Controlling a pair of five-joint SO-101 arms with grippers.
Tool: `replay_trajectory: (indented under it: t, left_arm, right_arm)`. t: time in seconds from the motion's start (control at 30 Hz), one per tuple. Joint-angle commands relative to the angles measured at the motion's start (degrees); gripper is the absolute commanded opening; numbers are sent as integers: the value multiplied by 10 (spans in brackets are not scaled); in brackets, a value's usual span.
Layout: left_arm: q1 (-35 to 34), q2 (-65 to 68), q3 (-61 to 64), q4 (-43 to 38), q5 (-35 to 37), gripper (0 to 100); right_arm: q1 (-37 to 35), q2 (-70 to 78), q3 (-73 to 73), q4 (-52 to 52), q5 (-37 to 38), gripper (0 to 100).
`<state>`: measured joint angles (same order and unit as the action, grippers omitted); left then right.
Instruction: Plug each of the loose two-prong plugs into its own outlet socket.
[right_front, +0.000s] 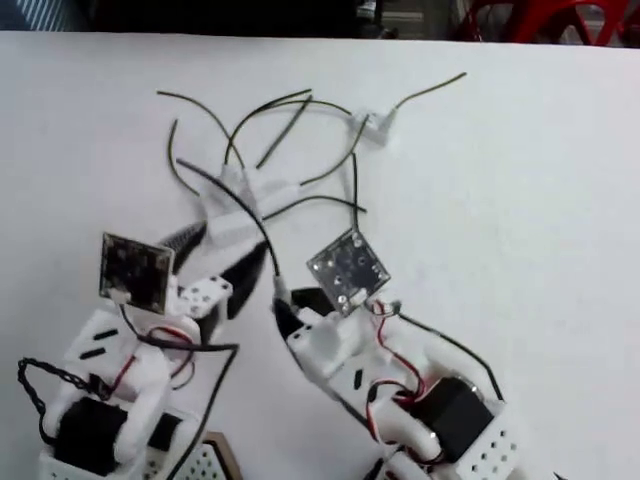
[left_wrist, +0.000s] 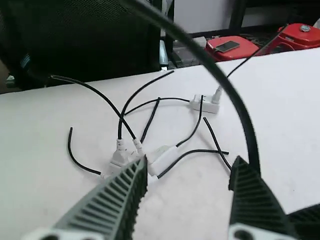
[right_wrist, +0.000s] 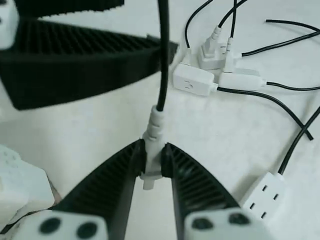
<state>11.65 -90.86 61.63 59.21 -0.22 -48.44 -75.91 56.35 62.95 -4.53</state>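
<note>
Holding a white two-prong plug (right_wrist: 155, 125), your right gripper (right_wrist: 153, 149) has its jaws clenched on the body, black cord (right_wrist: 163, 55) running up. Your left gripper (left_wrist: 189, 167): jaws released, near the plug-and-socket cluster (left_wrist: 150, 155) on the surface (left_wrist: 280, 100). A white outlet socket (right_wrist: 262, 196) lies just beside the right gripper.

Centre: cord tangle (right_front: 243, 193) blocks; right tabletop (right_front: 520, 180) seemingly open.

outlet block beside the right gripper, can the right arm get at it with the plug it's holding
Probably yes. The right gripper is shut on the plug, and the outlet block lies close beside it on bare table, slots showing, nothing between them. The plug's cord might tug.
</note>
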Motion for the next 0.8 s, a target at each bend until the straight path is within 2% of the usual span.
replay_trajectory:
  t: [0.0,0.2,0.37,0.77]
  left_arm:
    - [32,-5,-2,25,4,267]
    - [75,-7,-2,60,-77,267]
    - [99,-7,-2,75,-79,267]
    - [99,-7,22,72,-80,267]
  right_arm:
    - [-15,-13,-4,-16,-23,16]
    - [-23,-9,-2,-29,-27,16]
    - [-23,-9,-2,-32,-28,16]
    - [-22,-9,-2,-58,-30,18]
